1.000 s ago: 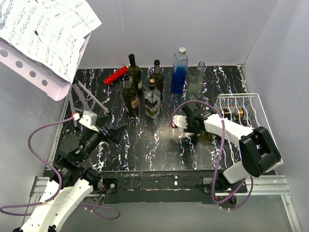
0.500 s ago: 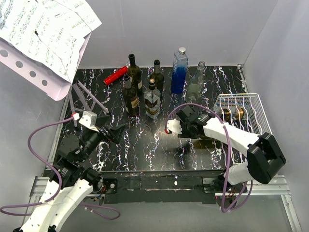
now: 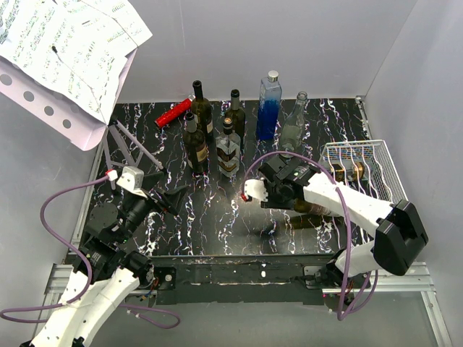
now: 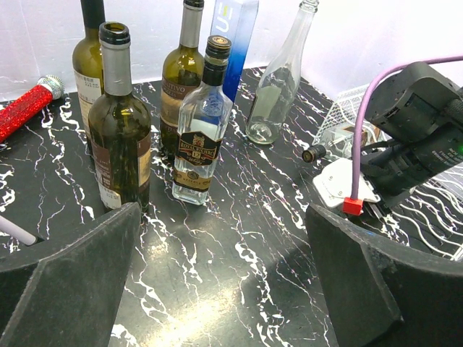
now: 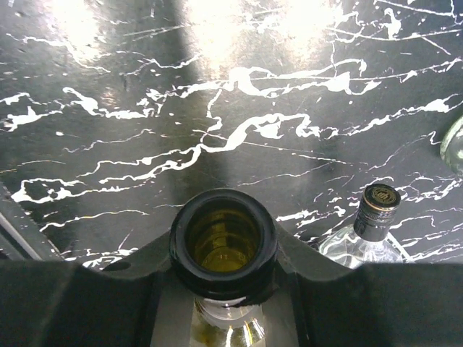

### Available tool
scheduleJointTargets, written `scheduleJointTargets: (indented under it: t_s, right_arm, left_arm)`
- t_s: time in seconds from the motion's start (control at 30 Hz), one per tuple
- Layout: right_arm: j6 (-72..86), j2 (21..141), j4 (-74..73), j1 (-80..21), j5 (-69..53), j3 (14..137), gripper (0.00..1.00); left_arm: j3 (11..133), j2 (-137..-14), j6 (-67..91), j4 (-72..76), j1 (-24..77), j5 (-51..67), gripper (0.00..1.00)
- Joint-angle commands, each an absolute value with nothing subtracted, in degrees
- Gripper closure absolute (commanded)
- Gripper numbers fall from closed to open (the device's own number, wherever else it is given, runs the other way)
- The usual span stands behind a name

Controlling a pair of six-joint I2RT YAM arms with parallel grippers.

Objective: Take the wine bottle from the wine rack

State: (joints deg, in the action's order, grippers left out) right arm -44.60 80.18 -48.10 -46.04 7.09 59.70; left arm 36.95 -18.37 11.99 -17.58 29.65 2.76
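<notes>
The wine bottle lies on its side under my right forearm, its dark olive body just left of the white wire wine rack. My right gripper is shut on the bottle's neck. In the right wrist view the open mouth sits between the two black fingers, just above the black marbled table. The left wrist view shows the bottle mouth beside the rack. My left gripper hovers open over the table at the left, nothing between its fingers.
Standing bottles crowd the back: dark ones, a square clear one, a blue one and a clear one. A red microphone lies to the left of them. A music stand overhangs the left side. Gold-labelled things remain in the rack.
My right arm has drawn leftward from the rack, pulling the bottle by its neck out over the table. The left arm has stayed still.
</notes>
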Motion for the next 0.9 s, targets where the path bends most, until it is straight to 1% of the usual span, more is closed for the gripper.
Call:
scheduleJointTargets:
  t_s: [0.0,0.2,0.6,0.87]
  right_arm:
    - [-42.72,79.36,-51.5,-47.81,5.63,63.81,0.99]
    - [-41.84,81.12,-52.03,-50.01,4.92,65.39,0.99]
    - [-37.27,80.95,-55.55,-50.89,3.08,74.7,0.99]
    - [-30.42,79.02,-51.51,-50.8,3.69,79.45,0.99]
  left_arm:
    - [37.27,-18.19,11.51,-17.4,29.88,2.11,0.02]
    - [37.27,-18.19,11.51,-17.4,29.97,2.11,0.02]
    - [37.27,-18.11,11.43,-17.58,29.88,1.76,0.02]
    - [37.18,-18.19,11.43,-17.49,29.88,1.85,0.02]
